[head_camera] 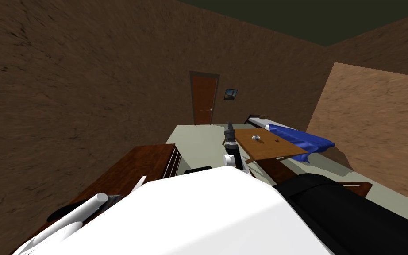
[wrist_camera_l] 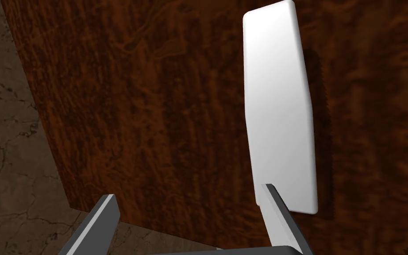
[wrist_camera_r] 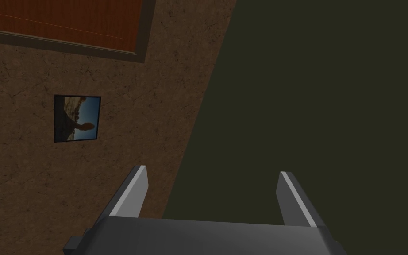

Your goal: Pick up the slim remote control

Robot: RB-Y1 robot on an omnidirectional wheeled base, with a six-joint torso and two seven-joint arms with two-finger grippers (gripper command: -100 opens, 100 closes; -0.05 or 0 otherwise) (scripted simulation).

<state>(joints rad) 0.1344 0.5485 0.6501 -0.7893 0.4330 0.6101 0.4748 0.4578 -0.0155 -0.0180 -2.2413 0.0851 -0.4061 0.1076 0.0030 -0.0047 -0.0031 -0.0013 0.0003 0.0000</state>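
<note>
The jaws of my left gripper (wrist_camera_l: pixel 189 195) are standing wide apart and gripping nothing, hovering over a dark wooden cabinet top (wrist_camera_l: pixel 154 110). One finger (wrist_camera_l: pixel 278 212) is crossing the near end of the slim white remote (wrist_camera_l: pixel 278 110), which is lying flat on the wood and stretching away beyond that fingertip, not between the two. Farther off, my right gripper (wrist_camera_r: pixel 214 171) is hanging raised ahead of me, its jaws likewise open and empty.

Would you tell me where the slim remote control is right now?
In the left wrist view, the white remote control lies flat on the dark wooden top at my left, just ahead of one finger of the open left gripper.
</note>
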